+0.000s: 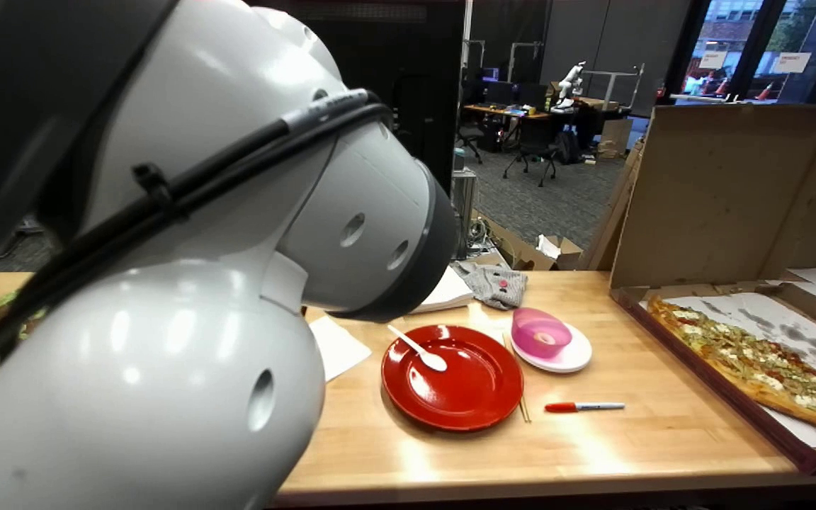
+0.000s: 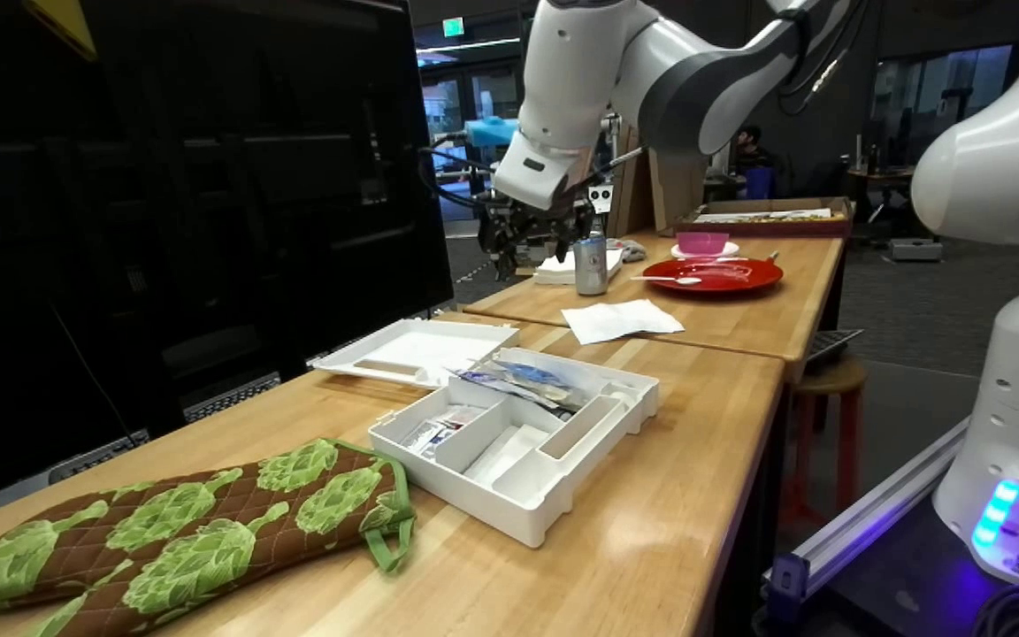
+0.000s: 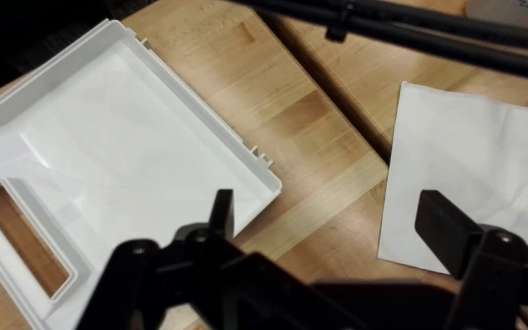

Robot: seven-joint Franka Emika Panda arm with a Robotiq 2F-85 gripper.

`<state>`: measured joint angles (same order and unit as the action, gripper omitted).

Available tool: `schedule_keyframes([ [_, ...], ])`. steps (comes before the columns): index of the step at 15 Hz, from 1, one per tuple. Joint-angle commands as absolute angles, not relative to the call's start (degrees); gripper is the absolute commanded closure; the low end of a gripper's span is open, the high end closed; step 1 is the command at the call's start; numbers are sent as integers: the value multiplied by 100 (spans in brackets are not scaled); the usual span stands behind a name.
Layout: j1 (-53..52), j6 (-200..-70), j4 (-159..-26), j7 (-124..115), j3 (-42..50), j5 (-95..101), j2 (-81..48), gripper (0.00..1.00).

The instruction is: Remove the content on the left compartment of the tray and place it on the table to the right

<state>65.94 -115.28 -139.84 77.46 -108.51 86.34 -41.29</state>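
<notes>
Tray (image 2: 474,502) sits flat on the table (image 2: 669,504), compartments facing up, the lid (image 2: 421,347) hollow side up just beside it; probably laid back that way so you can reach in straight from above. Small packets (image 2: 443,431) lie loose in the compartment (image 2: 405,427) at its left end in an exterior view (whose left the order means, nobody says, but these are your likeliest target). A divider (image 2: 523,418) keeps them from the bulkier packets (image 2: 527,380) behind, some of which seem to ride above the rim, so you'd do well to come in clear of those.

Your claw (image 3: 332,220): fingers (image 3: 442,224) wide apart, nothing between them in the wrist view. It hangs pointing down over the strip between lid and napkin (image 3: 465,160). That spread suits a pick not yet made. The packets' compartment looks snug, though; you may want the fingers nearer together before you dip in, or one could land on a wall.

Napkin lies across the seam (image 3: 319,78) in the table. Wood beside it looks like your set-down side. A can (image 2: 591,265) stands upright beyond; carry high there, since a brush could topple it.
</notes>
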Motion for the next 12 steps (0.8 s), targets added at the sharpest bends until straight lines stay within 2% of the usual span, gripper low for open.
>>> schedule_keyframes([
  [1, 6443, -11394, -14002, 7626, -10792, 8700, -4161, 0],
  [9, 6219, -11153, -14023, 7601, -10643, 8466, -4031, 0],
  [12, 6151, -11533, -14148, 7981, -10355, 7979, -4502, 0],
])
